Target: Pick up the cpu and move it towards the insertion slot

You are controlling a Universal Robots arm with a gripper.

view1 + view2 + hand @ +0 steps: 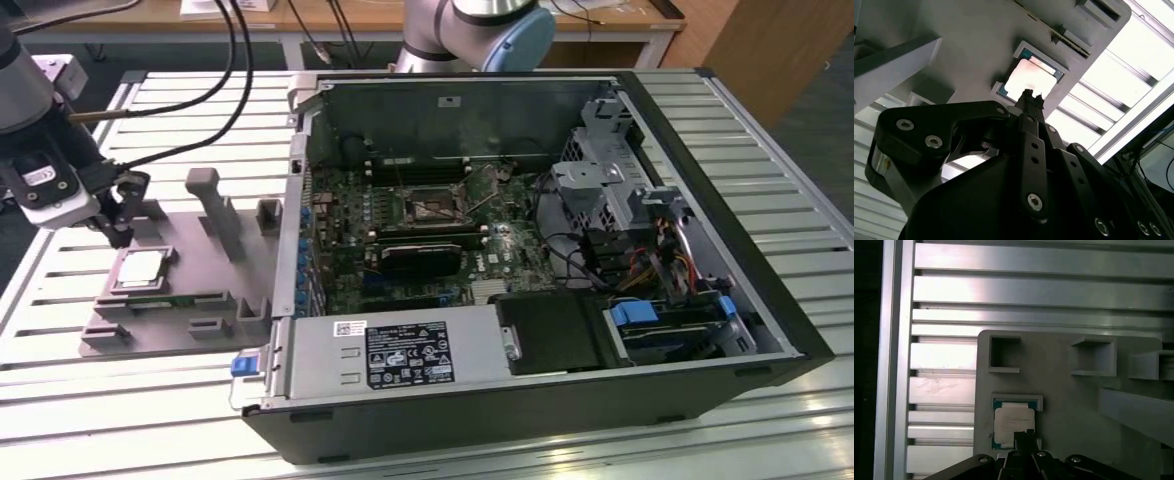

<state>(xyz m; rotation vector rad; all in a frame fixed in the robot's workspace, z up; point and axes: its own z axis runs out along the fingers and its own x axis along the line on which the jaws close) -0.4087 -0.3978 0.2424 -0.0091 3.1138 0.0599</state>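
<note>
Exterior view — arm (24,90) upright, hanging above cpu (142,269)

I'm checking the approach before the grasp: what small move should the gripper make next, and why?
Probably a short descent: the gripper hangs above the cpu, which lies in its grey holder, not yet gripped, far from the insertion slot.

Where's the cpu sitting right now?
The cpu lies in a recess of the grey holder plate at the exterior view's left, outside the computer case, with the hand close by it.
</note>
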